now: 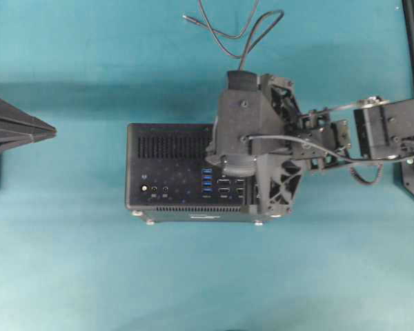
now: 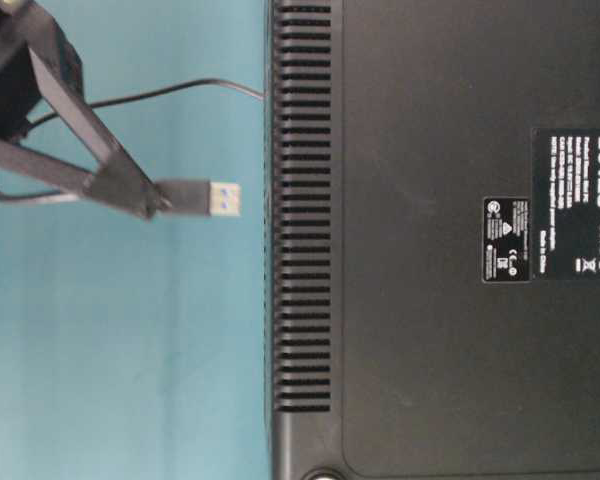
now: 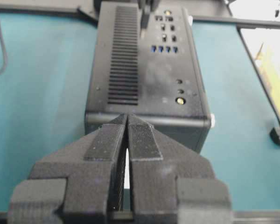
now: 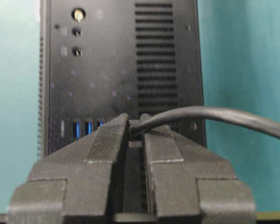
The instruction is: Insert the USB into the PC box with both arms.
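**Inspector:** Start with the largest item.

**Assistant:** The teal table carries the PC box, lying near the centre with its port face turned up in the overhead view. On that face are a vent grille, a column of blue ports and gold round connectors. Small silver feet show along its lower edge. In the table-level view its labelled side and a long run of vent slots fill the right of the picture.

**Inspector:** The arms?

**Assistant:** The right arm reaches in from the right, and its wrist covers the box's right end. The left gripper sits at the far left of the overhead view, well apart from the box's left end. Its fingers are pressed together with nothing between them.

**Inspector:** And the right gripper?

**Assistant:** The right gripper is clamped narrow on the USB. In the table-level view the plug sticks out from the fingertips, its metal end pointing at the box's slotted face, near it but not touching.

**Inspector:** The cable?

**Assistant:** The cable leaves the fingertips and runs off to the right in the right wrist view. In the overhead view it loops on the table beyond the box, and its loose end lies at the top.
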`<state>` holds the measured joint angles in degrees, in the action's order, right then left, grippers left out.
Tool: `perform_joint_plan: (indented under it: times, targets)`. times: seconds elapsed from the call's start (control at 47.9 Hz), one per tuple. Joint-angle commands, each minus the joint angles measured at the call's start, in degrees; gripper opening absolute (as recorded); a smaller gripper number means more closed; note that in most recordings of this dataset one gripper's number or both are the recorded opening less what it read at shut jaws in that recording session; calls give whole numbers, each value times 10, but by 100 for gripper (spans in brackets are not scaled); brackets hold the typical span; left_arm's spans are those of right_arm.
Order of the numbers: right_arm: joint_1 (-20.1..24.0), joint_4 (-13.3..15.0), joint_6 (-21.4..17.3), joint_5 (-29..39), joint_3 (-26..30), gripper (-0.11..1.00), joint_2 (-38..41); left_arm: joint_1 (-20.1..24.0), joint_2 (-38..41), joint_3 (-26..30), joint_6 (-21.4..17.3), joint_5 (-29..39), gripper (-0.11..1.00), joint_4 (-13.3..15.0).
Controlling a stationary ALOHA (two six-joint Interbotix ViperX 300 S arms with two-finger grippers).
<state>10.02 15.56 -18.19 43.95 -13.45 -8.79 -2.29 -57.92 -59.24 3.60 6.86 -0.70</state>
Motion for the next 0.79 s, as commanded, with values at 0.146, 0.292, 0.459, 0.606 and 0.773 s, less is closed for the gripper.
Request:
perform_joint_plan:
  times: [0.146, 0.292, 0.459, 0.606, 0.773]
  targets:
    - [2, 2, 5, -2, 22, 8, 11, 1, -16, 4, 1, -3, 0, -2]
    - [2, 2, 6, -1, 23, 8, 18, 1, -26, 0, 1, -4, 0, -2]
    - [2, 2, 7, 20, 32, 8, 21, 1, -26, 0, 1, -4, 0, -1]
    - [4, 2, 10, 70, 49, 8, 27, 1, -25, -2, 1, -3, 0, -1]
    - [8, 2, 10, 76, 58, 8, 35, 1, -26, -5, 1, -3, 0, -1]
